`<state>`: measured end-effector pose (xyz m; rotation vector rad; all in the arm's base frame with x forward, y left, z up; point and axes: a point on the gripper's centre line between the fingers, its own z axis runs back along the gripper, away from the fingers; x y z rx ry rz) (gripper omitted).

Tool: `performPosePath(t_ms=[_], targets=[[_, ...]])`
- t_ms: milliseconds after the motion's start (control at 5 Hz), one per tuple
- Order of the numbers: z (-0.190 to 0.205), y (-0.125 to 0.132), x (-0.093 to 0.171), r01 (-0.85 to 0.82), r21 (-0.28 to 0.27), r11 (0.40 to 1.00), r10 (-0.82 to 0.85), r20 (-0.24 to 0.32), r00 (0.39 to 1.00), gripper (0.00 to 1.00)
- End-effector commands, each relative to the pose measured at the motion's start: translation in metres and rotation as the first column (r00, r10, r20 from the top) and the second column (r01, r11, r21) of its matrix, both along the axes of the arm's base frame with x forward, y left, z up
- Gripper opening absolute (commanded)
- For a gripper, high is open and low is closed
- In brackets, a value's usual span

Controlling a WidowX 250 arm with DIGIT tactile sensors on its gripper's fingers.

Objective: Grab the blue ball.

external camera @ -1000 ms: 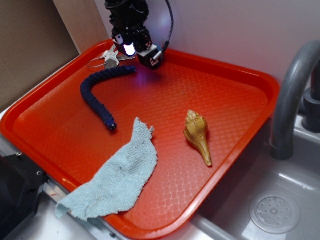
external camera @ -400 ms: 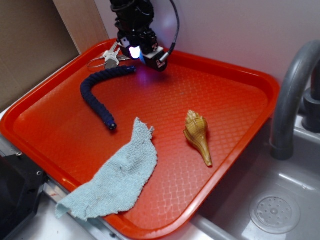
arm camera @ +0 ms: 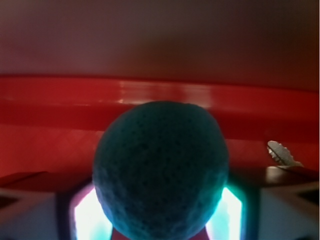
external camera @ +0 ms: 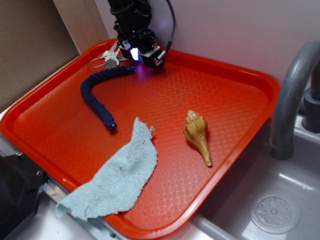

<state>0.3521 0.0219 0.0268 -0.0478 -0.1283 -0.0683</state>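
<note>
In the wrist view the ball (arm camera: 161, 172) fills the middle of the picture: a round body, dark teal-blue under the gripper's light, its surface finely pitted and fuzzy. It is flanked low on both sides by the lit inner faces of the fingers (arm camera: 85, 215), which press against it, so the gripper (arm camera: 160, 220) is closed around the ball. Behind it the far wall of the red tray (arm camera: 75, 100) runs across the picture, and a small pale ridged object (arm camera: 280, 152) is seen at the right, too blurred to be named.

In the exterior view the gripper (external camera: 134, 54) is found at the tray's (external camera: 240, 105) far left corner, glowing blue-white at its tip; the ball itself is hidden there by the black body of the arm. Just beside the gripper lies the end of a dark navy rope (external camera: 97, 95), which curves toward the tray's middle. A pale blue-green cloth (external camera: 117, 175) is spread over the near rim, and a tan shell (external camera: 197, 135) lies apart to the right. A grey faucet (external camera: 292, 95) and sink (external camera: 270, 210) are seen beyond the tray.
</note>
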Motion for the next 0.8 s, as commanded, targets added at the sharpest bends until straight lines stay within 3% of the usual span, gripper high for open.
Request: performPosePath(t_ms=[0, 200, 400, 600], targets=[[0.018, -0.002, 0.010, 0.004, 0.018, 1.000, -0.006, 0.085, 0.996, 0.00], [0.021, -0.001, 0.006, -0.008, 0.014, 1.000, 0.007, 0.059, 0.998, 0.00], [0.054, -0.013, -0.021, 0.010, 0.038, 0.999, -0.013, 0.065, 0.998, 0.00], [0.099, -0.042, -0.062, 0.133, 0.066, 0.989, -0.132, -0.011, 0.991, 0.00]])
